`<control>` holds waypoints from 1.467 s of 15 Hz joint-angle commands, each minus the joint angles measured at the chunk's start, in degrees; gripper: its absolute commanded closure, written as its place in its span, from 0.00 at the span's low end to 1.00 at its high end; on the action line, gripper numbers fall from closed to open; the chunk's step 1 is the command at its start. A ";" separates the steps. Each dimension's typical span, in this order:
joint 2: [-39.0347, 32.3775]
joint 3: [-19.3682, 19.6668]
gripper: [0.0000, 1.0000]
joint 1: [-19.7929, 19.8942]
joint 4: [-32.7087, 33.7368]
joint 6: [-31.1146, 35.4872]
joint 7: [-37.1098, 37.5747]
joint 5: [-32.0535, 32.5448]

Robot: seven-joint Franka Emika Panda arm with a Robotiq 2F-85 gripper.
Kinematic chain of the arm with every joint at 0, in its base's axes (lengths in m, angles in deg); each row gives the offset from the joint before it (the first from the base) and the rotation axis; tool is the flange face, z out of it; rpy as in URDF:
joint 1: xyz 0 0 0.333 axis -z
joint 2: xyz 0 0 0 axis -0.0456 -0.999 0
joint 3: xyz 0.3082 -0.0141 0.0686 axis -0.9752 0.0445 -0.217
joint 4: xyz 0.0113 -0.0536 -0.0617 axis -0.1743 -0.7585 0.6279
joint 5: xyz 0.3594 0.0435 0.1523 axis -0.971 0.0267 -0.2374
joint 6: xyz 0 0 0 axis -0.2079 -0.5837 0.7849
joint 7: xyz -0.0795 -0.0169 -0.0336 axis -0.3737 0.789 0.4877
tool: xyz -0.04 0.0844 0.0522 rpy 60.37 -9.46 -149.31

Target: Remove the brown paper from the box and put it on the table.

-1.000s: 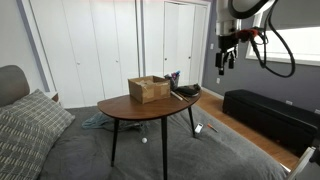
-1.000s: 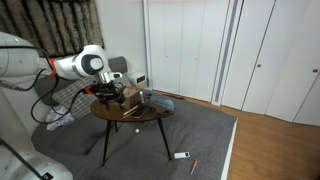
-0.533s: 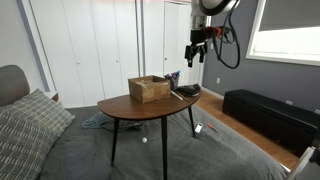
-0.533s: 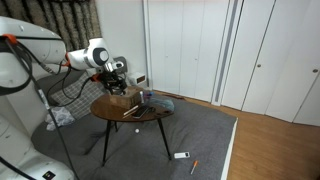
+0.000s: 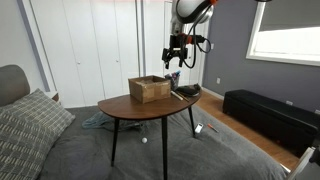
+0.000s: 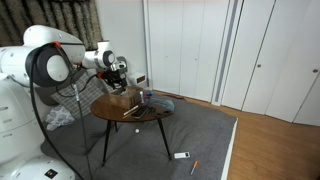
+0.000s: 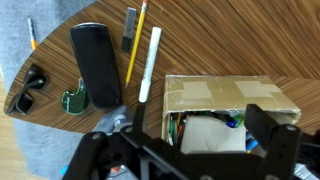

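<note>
Closest in the wrist view, the black two-fingered gripper [image 7: 185, 132] hovers with its fingers spread wide and nothing between them. Straddled by them just below is the small, open-topped brown cardboard box [image 7: 225, 92], one flap sealed with tan tape. The pale brown crumpled paper [image 7: 212, 138] lies inside it, packed against a few green and blue items that are too small to identify. I judge the paper to be light and soft: it should give and crease under the fingers and could tear or drag its neighbours up if pinched deep. A raised fold near the middle of its exposed top looks the best place to take hold. Beyond the box, on the oval dark wooden table [image 7: 230, 40], lie a white marker pen [image 7: 150, 62], a yellow pencil [image 7: 137, 40], a long black glasses case [image 7: 95, 65] and a pair of black sunglasses [image 7: 28, 90], the marker close beside the box. No brand, label or writing can be read on anything. Farther off, in an exterior view, the gripper [image 5: 175, 52] hangs above and just beside the box [image 5: 149, 89], which stands at the middle of the table [image 5: 120, 106].
</note>
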 commanded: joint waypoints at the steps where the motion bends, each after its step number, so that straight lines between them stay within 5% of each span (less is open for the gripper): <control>1: -0.32 0.95 0.00 -0.99 0.11 -0.13 -0.07 -0.09; 9: -2.20 0.85 0.00 -1.19 1.80 1.74 0.33 -1.50; 22: -17.02 4.06 0.00 -8.43 9.49 19.89 8.09 4.91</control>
